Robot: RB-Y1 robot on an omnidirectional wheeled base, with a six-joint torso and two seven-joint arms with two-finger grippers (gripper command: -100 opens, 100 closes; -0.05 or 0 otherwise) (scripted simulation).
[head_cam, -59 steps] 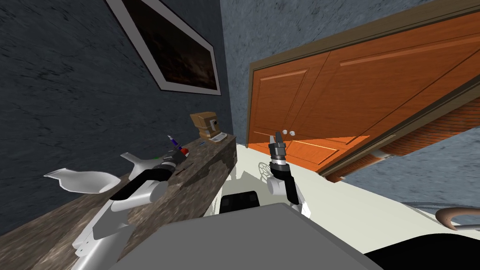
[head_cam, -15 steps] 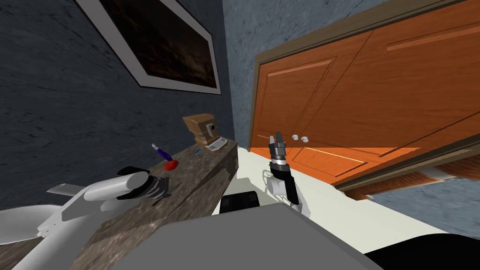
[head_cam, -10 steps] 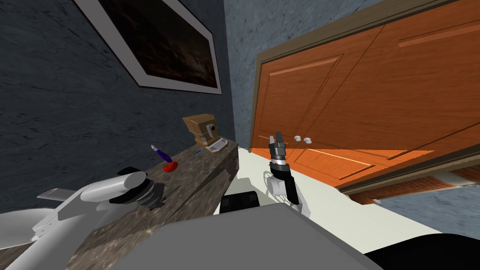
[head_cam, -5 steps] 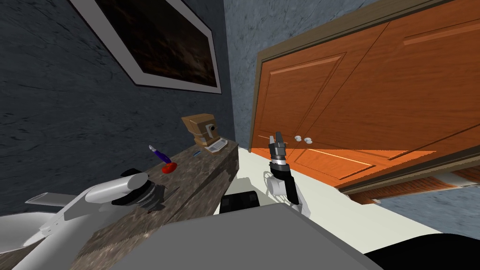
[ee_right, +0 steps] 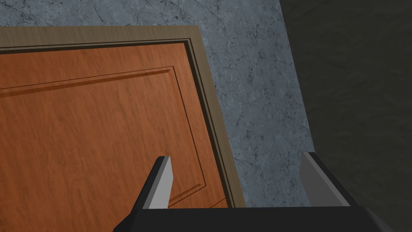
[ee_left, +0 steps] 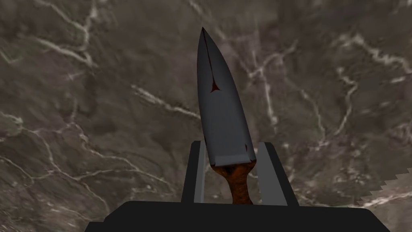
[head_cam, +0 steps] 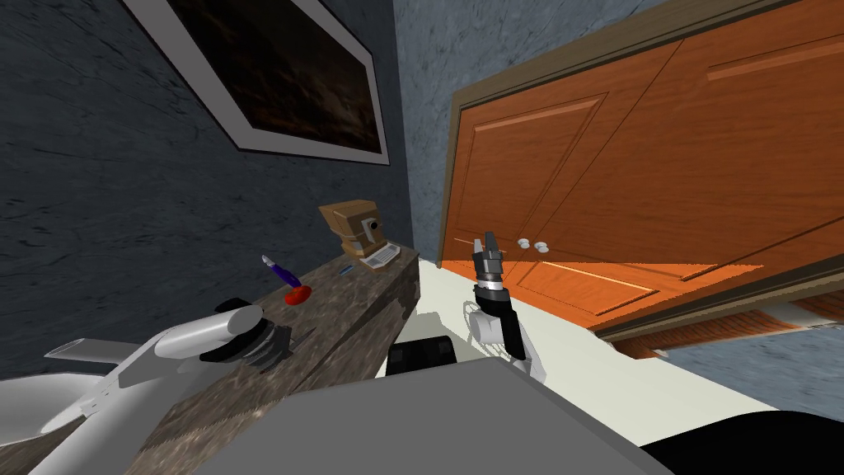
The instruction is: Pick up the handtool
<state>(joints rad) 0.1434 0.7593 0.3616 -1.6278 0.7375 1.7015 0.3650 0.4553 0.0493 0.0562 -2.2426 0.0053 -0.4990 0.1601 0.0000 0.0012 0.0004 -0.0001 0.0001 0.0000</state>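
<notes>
**A:** Since the earliest frame, the left gripper point(head_cam: 278, 343) has drawn back along the counter point(head_cam: 354, 301), away from its far end. What does it hold?

**B:** The knife point(ee_left: 220, 104), the handtool. The jaws stand narrow, pinching it across its width where the grey blade meets the brown handle point(ee_left: 238, 186). The blade points ahead over the counter top. Whether it clears the counter cannot be told.

**A:** How will it handle?

**B:** Probably light, stiff and smooth. Held on so short a span it may pivot or slip, so a hold further down the handle looks safer, with a slow, level lift.

**A:** And the right gripper point(head_cam: 486, 244)?

**B:** Raised off the counter's far corner, jaws wide, empty.
</notes>
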